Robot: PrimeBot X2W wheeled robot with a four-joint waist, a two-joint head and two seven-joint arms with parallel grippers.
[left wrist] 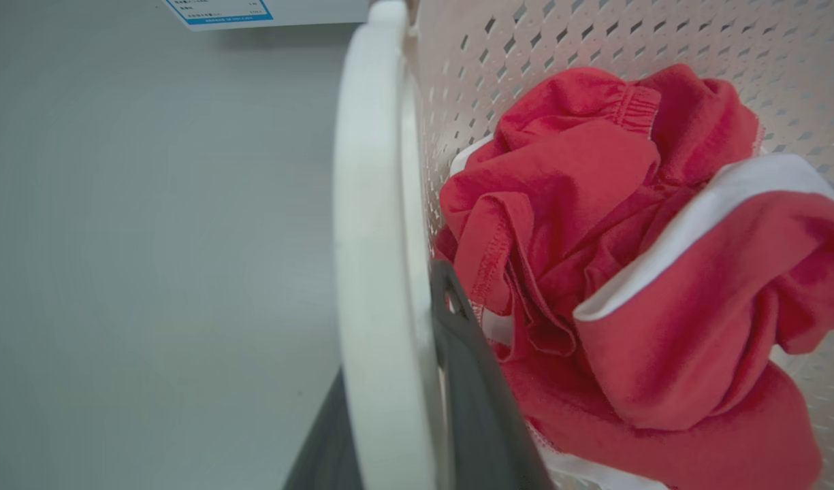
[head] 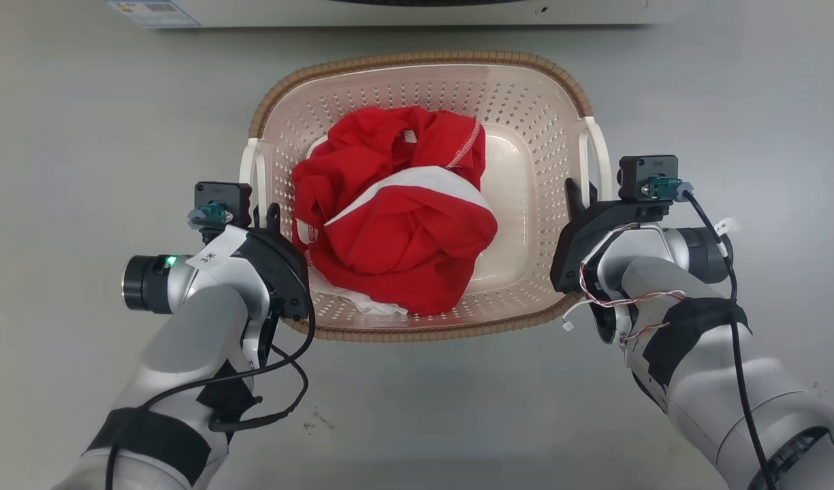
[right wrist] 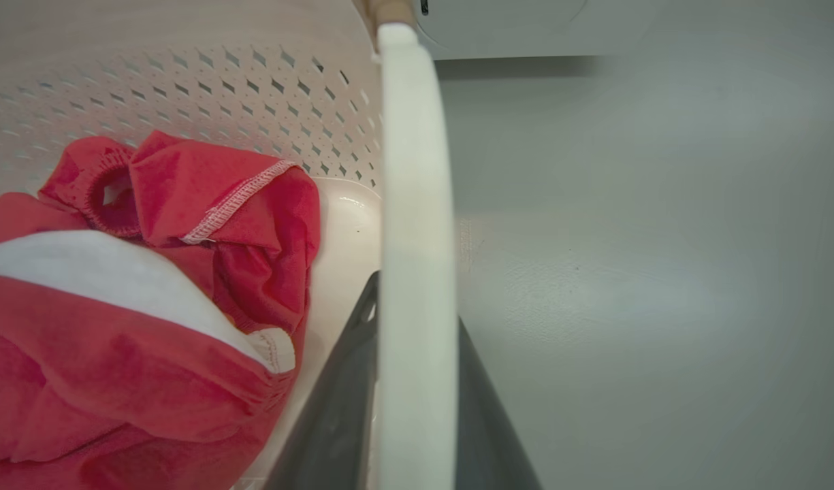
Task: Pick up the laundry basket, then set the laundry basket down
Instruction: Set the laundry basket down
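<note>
The laundry basket point(head: 423, 58), cream and perforated with a brown woven rim, sits in the middle of the head view with a red and white garment point(head: 396, 211) bundled inside. My left gripper point(head: 263, 214) is shut on the basket's white left handle point(head: 248, 170). In the left wrist view that handle point(left wrist: 369, 238) runs between the two dark fingers point(left wrist: 471, 395). My right gripper point(head: 580, 194) is shut on the white right handle point(head: 597, 146); the right wrist view shows this handle point(right wrist: 417, 204) pinched between the fingers point(right wrist: 342, 408). Whether the basket is off the floor cannot be told.
A white washer point(head: 417, 10) with a blue-edged label point(head: 154, 10) runs along the top edge, just beyond the basket. Grey floor point(head: 83, 136) lies on both sides and in front of it.
</note>
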